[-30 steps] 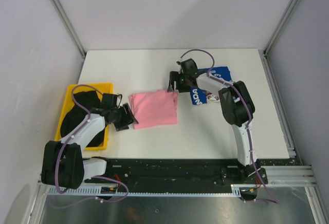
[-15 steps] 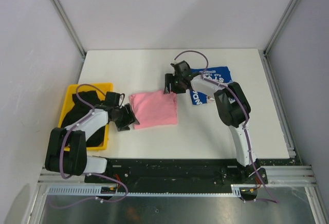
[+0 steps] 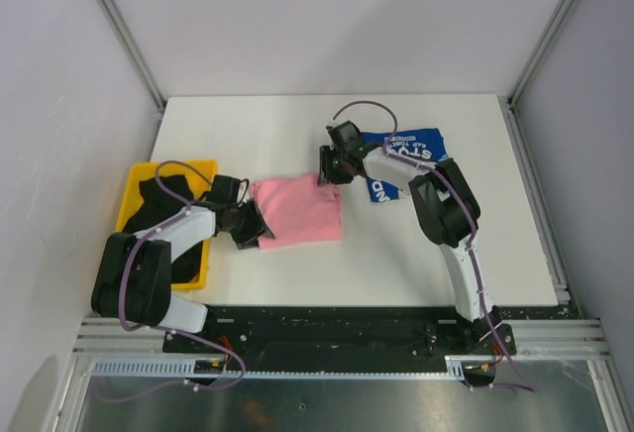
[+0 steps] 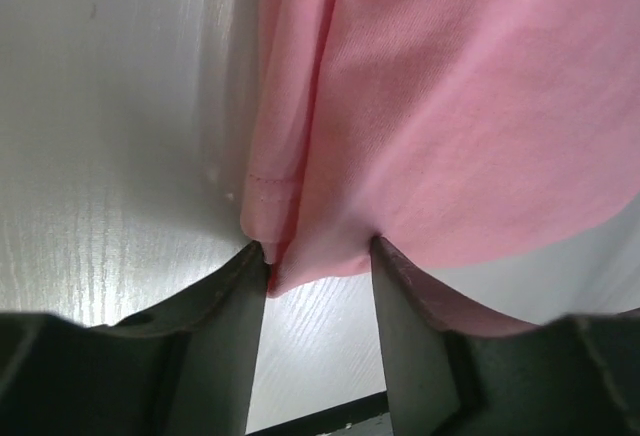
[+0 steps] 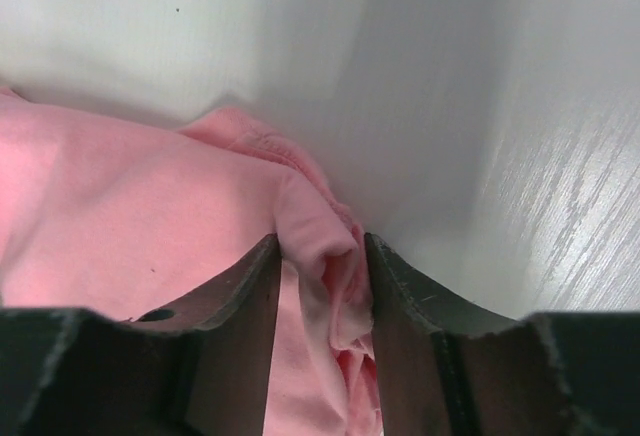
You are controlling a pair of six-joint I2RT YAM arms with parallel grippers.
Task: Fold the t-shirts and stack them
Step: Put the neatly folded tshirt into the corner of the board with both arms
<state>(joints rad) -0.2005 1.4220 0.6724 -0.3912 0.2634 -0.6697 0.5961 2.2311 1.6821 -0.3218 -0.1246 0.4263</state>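
Note:
The folded pink t-shirt [image 3: 297,209] lies mid-table. My left gripper [image 3: 253,226] is at its near left corner; in the left wrist view [image 4: 320,253] the fingers are still closing around that corner of the pink cloth [image 4: 450,106]. My right gripper [image 3: 327,169] is at the far right corner, and in the right wrist view [image 5: 320,248] it is still closing on a bunched fold of pink cloth [image 5: 120,216]. The royal-blue t-shirt [image 3: 411,150] with white lettering lies behind the right arm. Black t-shirts [image 3: 149,216] sit in the bin.
The yellow plastic bin [image 3: 190,165] stands at the table's left edge, beside the left arm. The white table [image 3: 396,254] is bordered by grey walls and metal frame rails.
My left gripper moved right onto the pink shirt's near left corner. My right gripper moved left and down onto its far right corner and is still closing on the cloth.

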